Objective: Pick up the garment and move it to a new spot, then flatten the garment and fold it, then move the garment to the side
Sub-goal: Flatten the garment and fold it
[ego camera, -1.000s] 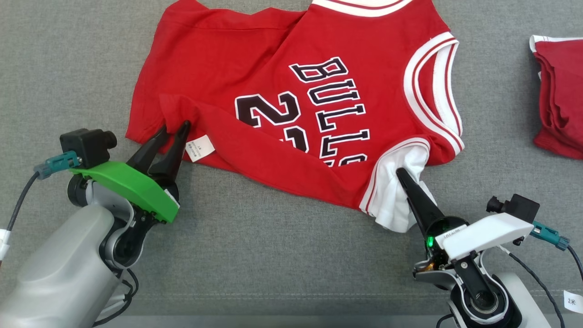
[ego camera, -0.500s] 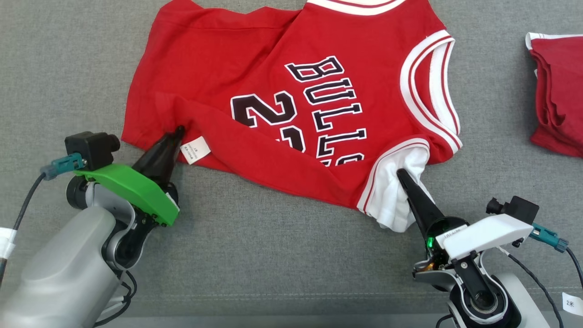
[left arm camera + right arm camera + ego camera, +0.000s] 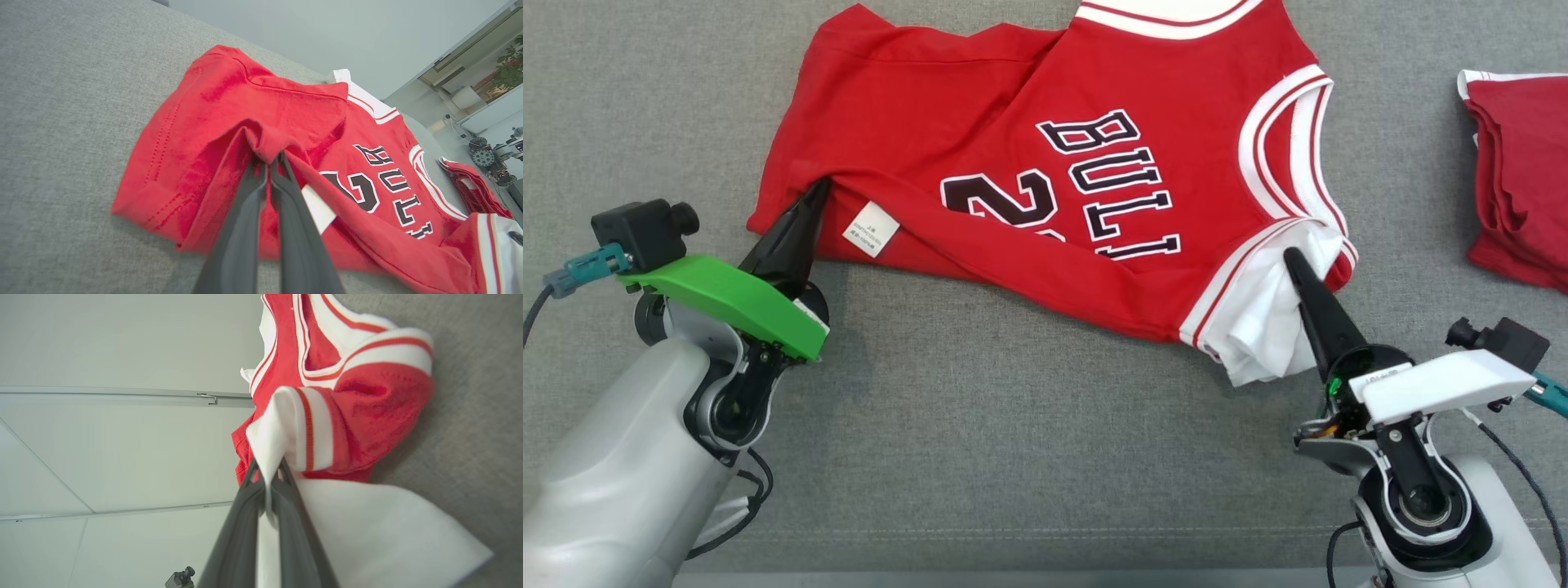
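- The jersey (image 3: 1094,163) is red with white-striped trim at the neck and arm openings. It carries black "BULL" lettering and part of a number.
- It lies rumpled across the upper middle of the head view, on a gray surface (image 3: 1013,425).
- A long red fold runs along its near side, from the left centre down toward the lower right, and covers the bottom of the lettering.
- The left gripper (image 3: 815,192) sits at the left centre of the head view under a green cover (image 3: 727,302). Its jaws are together, clamped on a pinch of red cloth at the jersey's left end.
- In the left wrist view that cloth is drawn into a small peak at the fingertips (image 3: 261,171).
- A white label (image 3: 870,230) lies on the red cloth just right of that gripper's tips.
- The right gripper (image 3: 1290,260) sits at the lower right of the head view under a white cover (image 3: 1437,384). Its jaws are together, clamped on white cloth (image 3: 1258,318) that bulges out of a striped arm opening.
- In the right wrist view that white cloth passes down between the two dark fingers.
- A second red garment (image 3: 1519,204), folded, lies at the right edge of the head view, well apart from the jersey.
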